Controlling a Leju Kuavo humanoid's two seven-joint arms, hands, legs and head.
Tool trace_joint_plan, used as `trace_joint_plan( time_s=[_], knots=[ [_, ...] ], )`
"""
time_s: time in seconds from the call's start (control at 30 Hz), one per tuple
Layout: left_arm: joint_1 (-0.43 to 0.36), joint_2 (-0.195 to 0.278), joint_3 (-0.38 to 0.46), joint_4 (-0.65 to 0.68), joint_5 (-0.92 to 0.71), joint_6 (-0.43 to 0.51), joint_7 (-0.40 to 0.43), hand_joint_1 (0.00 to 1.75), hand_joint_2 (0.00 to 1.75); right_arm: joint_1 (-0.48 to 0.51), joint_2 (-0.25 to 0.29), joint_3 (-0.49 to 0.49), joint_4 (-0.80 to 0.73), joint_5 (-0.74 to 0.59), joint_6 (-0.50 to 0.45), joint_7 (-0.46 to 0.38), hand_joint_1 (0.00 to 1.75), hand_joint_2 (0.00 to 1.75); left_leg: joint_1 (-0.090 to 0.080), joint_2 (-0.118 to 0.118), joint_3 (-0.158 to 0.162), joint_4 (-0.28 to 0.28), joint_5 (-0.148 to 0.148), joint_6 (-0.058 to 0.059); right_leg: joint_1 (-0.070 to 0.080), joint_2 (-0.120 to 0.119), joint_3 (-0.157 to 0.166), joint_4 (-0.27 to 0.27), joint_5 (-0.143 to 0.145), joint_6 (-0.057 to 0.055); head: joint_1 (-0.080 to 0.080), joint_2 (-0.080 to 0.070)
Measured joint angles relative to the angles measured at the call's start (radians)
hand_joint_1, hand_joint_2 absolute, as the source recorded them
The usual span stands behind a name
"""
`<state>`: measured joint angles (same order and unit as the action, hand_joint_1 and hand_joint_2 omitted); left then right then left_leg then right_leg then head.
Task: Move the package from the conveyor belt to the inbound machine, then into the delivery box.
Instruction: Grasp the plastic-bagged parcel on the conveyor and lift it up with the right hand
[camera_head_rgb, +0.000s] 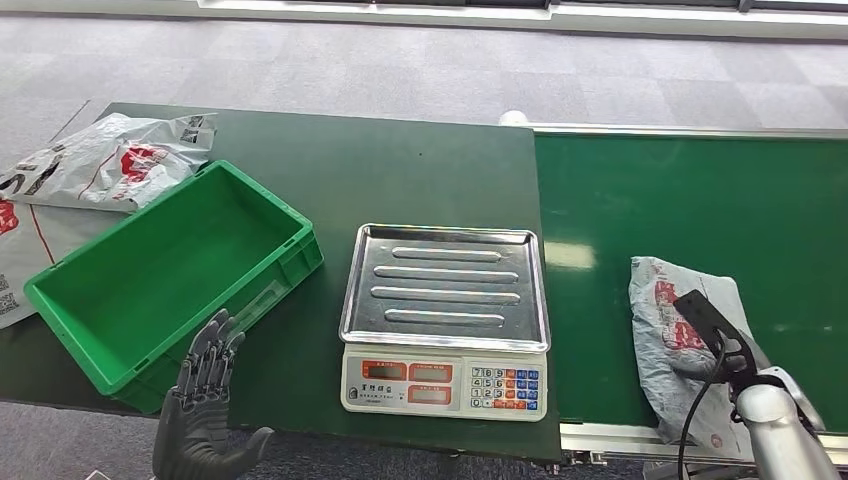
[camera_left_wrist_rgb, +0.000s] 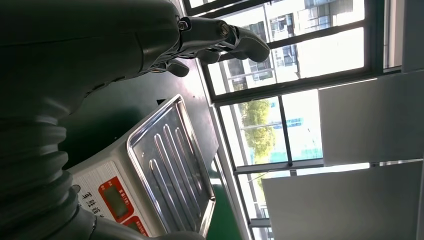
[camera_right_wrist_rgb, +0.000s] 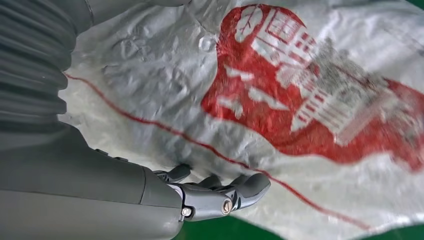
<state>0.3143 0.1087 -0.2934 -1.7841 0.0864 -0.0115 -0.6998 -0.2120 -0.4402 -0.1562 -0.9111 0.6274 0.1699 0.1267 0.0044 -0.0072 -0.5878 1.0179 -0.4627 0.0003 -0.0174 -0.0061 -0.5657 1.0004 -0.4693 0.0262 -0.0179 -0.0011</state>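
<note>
One grey package (camera_head_rgb: 678, 340) with red print lay on the green conveyor belt (camera_head_rgb: 690, 200), the robot's right hand (camera_right_wrist_rgb: 220, 192) pressed against its wrinkled film; whether the fingers gripped it could not be told. The left hand (camera_head_rgb: 205, 400) hovered empty, fingers spread, beside the green delivery box (camera_head_rgb: 60, 300). A firm hold on the slack film seemed wise before lifting toward the scale (camera_head_rgb: 445, 315).

You were looking at a parcel-sorting or logistics test hall. A green conveyor belt (camera_head_rgb: 700, 220) ran beside a dark green surface (camera_head_rgb: 400, 170) that carried an electronic weighing scale (camera_head_rgb: 445, 315) with a steel pan, a green plastic crate (camera_head_rgb: 170, 280) and printed courier bags (camera_head_rgb: 100, 160). Grey carpet tiles (camera_head_rgb: 400, 70) covered the floor, and tall windows (camera_left_wrist_rgb: 295, 65) faced other buildings.
</note>
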Motion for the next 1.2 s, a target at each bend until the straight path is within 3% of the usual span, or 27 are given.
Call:
trace_joint_plan(
  time_s=[0.13, 0.27, 0.43, 0.83, 1.03, 1.2],
  knots=[
    [0.0, 0.0, 0.0, 0.001, -0.005, -0.012, 0.0, 0.0, 1.75, -0.049, -0.021, 0.048, 0.112, -0.001, 0.049, -0.021, 0.0, 1.75, 0.0, 0.0, 0.0, 0.0, 0.0, 0.0, 0.0, 0.0, 0.0, 0.0, -0.001, 0.0, 0.0, 0.0],
    [0.0, -0.001, 0.0, 0.009, -0.014, -0.026, 0.0, 0.0, 1.75, -0.092, -0.049, 0.107, 0.208, 0.046, 0.111, -0.004, 1.75, 1.75, 0.001, 0.0, 0.003, 0.0, -0.001, 0.001, 0.0, 0.0, 0.002, -0.001, -0.002, 0.0, 0.0, 0.0],
    [0.0, -0.01, 0.0, 0.018, -0.027, -0.03, 0.001, 0.0, 1.75, -0.136, -0.07, 0.158, 0.284, 0.076, 0.108, 0.007, 1.75, 1.75, 0.001, 0.0, 0.009, 0.0, -0.002, 0.003, 0.001, -0.001, 0.01, -0.004, -0.003, 0.001, 0.0, 0.0],
    [0.001, -0.02, 0.001, 0.019, -0.033, -0.032, 0.004, 0.0, 1.75, -0.158, -0.083, 0.171, 0.303, 0.075, 0.078, 0.02, 1.75, 1.75, 0.001, 0.0, 0.012, 0.0, -0.003, 0.004, 0.001, -0.001, 0.015, -0.006, -0.002, 0.002, 0.0, 0.0],
    [0.023, -0.037, 0.026, -0.011, -0.047, -0.044, 0.027, 0.0, 1.75, -0.14, -0.045, 0.145, 0.246, 0.03, -0.19, -0.011, 1.75, 1.75, 0.001, 0.0, 0.007, 0.0, -0.003, 0.003, 0.0, -0.002, 0.011, -0.005, -0.002, 0.002, 0.0, 0.0],
    [0.035, -0.05, 0.044, -0.036, -0.048, -0.05, 0.035, 0.0, 1.75, -0.131, -0.02, 0.127, 0.189, 0.025, -0.213, 0.0, 1.75, 1.75, 0.0, -0.001, 0.006, 0.0, -0.002, 0.003, 0.0, -0.002, 0.009, -0.004, -0.001, 0.002, 0.0, 0.0]
  ],
)
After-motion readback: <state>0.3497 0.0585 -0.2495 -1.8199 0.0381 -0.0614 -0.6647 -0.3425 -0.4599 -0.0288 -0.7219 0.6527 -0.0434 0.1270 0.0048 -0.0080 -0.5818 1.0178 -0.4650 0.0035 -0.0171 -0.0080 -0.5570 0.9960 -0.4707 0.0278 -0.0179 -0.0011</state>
